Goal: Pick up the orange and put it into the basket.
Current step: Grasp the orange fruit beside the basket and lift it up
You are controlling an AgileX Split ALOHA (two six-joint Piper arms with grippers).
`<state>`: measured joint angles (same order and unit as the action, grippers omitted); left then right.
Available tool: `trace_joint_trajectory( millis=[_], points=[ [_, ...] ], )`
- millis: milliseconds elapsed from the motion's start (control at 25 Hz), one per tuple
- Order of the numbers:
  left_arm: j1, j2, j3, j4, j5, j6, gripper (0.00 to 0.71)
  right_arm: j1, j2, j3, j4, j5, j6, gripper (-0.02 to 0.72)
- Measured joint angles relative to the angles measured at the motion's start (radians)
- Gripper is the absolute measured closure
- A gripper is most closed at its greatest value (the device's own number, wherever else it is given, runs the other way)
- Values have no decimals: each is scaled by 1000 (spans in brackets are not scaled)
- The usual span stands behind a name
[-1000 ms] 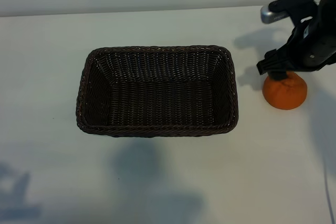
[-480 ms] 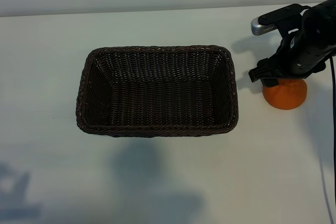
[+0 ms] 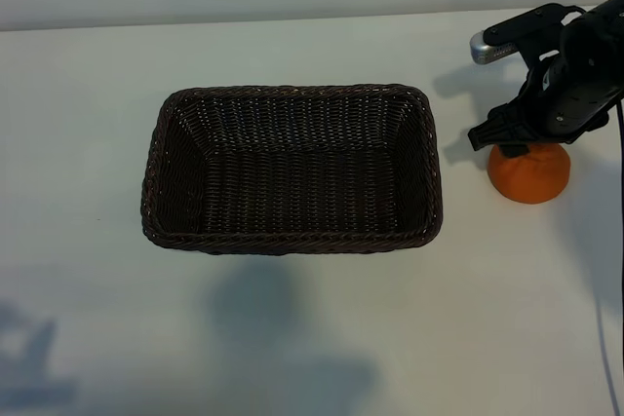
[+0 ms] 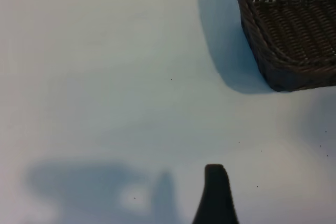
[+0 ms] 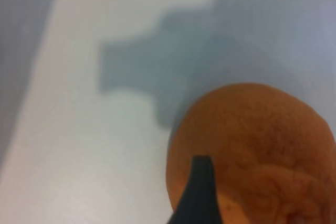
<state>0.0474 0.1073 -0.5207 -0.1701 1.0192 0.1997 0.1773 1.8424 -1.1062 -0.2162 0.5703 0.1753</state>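
One finger shows over the orange (image 3: 529,172), right of frame; right gripper (image 3: 514,137) state unclear — centre before closing.

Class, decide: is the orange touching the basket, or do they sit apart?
Apart. The exterior view shows bare white table between the orange and the basket.

A plain white table (image 3: 292,338) bears soft shadows.
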Motion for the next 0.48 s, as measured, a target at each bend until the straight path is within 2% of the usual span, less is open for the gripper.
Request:
trace_joint_trajectory(
  millis=[120, 200, 280, 440, 480],
  points=[
    [0, 0, 0, 0, 0, 0, 158, 0, 25, 0, -2, 9, 0, 139],
    [0, 0, 0, 0, 0, 0, 158, 0, 34, 0, -2, 18, 0, 193],
    [0, 0, 0, 0, 0, 0, 158, 0, 36, 0, -2, 20, 3, 302],
    [0, 0, 0, 0, 0, 0, 158, 0, 36, -2, -5, 27, 11, 577],
    [0, 0, 0, 0, 0, 0, 158, 0, 36, -2, -6, 28, 11, 605]
  ],
)
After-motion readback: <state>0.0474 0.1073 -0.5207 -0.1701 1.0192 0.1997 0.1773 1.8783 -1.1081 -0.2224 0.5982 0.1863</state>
